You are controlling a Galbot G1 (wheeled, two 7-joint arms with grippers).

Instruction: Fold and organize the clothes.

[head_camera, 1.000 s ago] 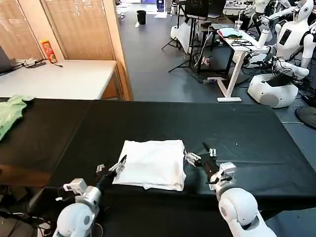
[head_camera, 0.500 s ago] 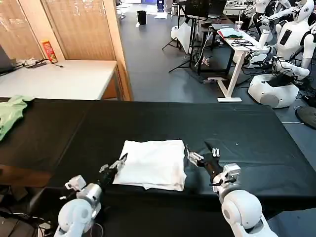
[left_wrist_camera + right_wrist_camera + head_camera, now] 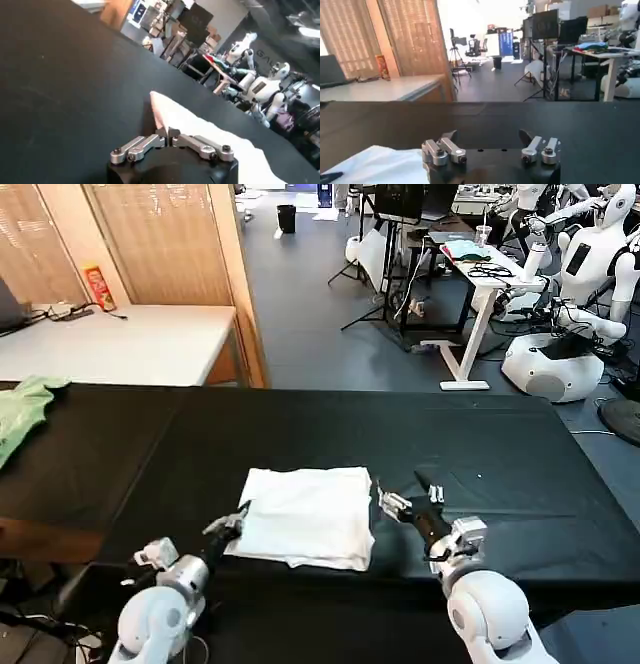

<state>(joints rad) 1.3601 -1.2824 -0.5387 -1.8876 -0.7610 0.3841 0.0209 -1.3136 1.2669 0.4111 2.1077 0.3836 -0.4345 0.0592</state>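
The white T-shirt (image 3: pixel 310 502) lies folded into a rectangle near the front of the black table (image 3: pixel 480 444), plain side up. My left gripper (image 3: pixel 235 519) is at its left edge, jaws shut on the cloth there. In the left wrist view the shirt's corner (image 3: pixel 159 107) rises just beyond the closed left gripper (image 3: pixel 168 132). My right gripper (image 3: pixel 408 496) sits just off the shirt's right edge, open and holding nothing. The right wrist view shows the right gripper (image 3: pixel 487 137) spread wide over bare tabletop, with the shirt (image 3: pixel 375 165) off to one side.
A light green garment (image 3: pixel 22 412) lies at the table's far left edge. A white side table (image 3: pixel 120 344) stands behind it. Desks, stands and parked white robots (image 3: pixel 570 294) fill the room beyond. Black tabletop stretches behind and to the right of the shirt.
My left gripper's fingers have closed at the shirt's left edge, and the shirt has shifted slightly left. The right gripper has barely moved and stays open.
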